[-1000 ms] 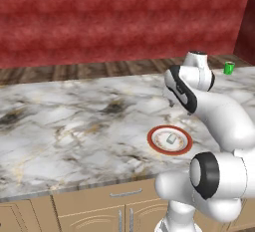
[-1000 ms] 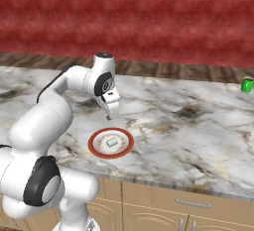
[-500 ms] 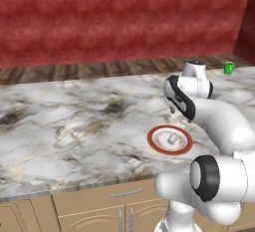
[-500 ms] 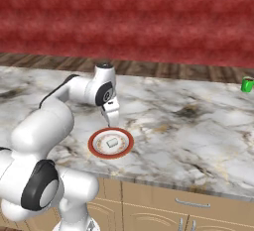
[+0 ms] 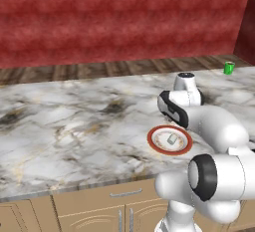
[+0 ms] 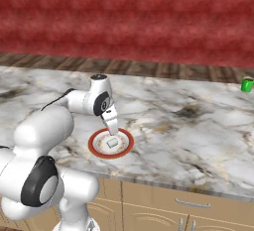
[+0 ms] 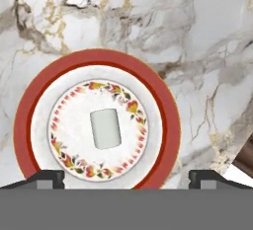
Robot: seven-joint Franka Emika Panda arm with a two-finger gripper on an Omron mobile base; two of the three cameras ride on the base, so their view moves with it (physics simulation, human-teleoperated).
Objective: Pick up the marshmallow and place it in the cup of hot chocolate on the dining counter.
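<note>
One marshmallow (image 7: 105,128) mid-plate (image 7: 24,120) | claw (image 7: 126,176) now lower, above it | spread wide, empty

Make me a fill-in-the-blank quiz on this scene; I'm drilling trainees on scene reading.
1. The small whitish-grey marshmallow block lies on the round red-rimmed ____.
2. The bright green cylindrical cup stands on the marble ____.
3. The two-finger gripper above the marshmallow is ____.

Missing words: plate; counter; open
</note>
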